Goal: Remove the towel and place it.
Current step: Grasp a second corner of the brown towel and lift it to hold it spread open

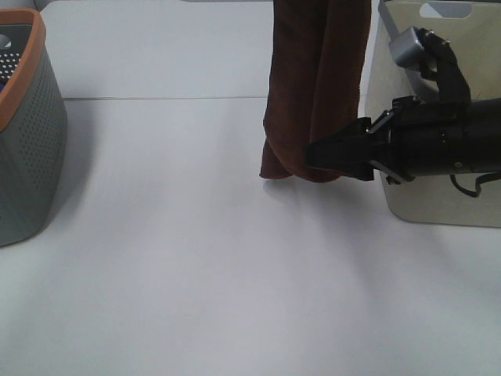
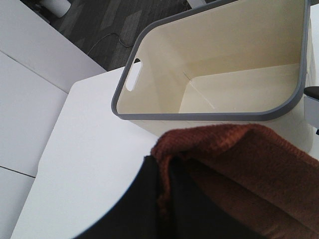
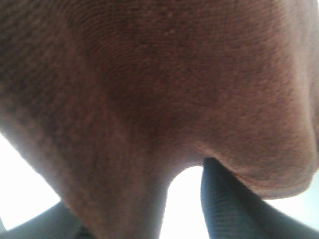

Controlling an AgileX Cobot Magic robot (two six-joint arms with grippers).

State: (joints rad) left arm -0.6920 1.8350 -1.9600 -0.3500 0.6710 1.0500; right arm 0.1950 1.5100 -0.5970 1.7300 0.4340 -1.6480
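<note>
So the towel hangs in the upper middle of the high view, top pinched tight in the left gripper. The right gripper sits at its bottom fold — can't tell if it's clamped yet. If it only nips fluff, that end slips out

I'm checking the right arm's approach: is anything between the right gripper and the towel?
Nothing visible does. The right gripper sits at the lower end of the hanging towel; the beige bin is on the arm's side, not between them.
</note>
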